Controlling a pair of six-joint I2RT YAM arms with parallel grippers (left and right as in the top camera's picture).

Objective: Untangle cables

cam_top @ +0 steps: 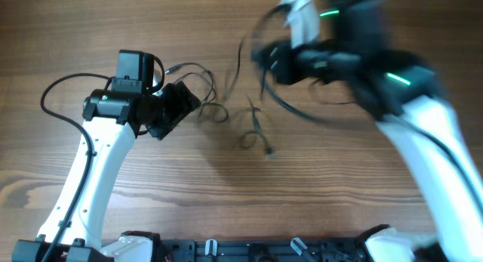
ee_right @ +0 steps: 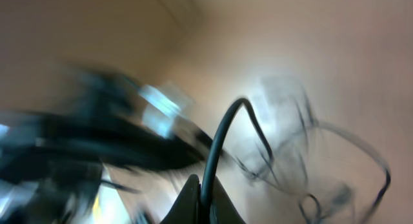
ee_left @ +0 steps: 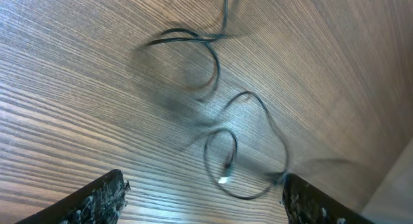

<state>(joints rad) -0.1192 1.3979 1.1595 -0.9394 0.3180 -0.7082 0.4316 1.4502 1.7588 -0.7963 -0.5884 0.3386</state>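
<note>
Thin dark cables lie in loose loops on the wooden table at mid-centre, with a further small loop and plug end to their right. My left gripper hovers just left of them, open; in the left wrist view its gripper frames a cable loop with a silvery plug. My right gripper, blurred by motion, is raised at the upper right. In the right wrist view its gripper is shut on a dark cable that arches up from the jaws. More strands trail below it.
The table is bare wood. The left arm's own thick black cable loops out at the far left. A black base rail runs along the front edge. The right arm crosses the right side.
</note>
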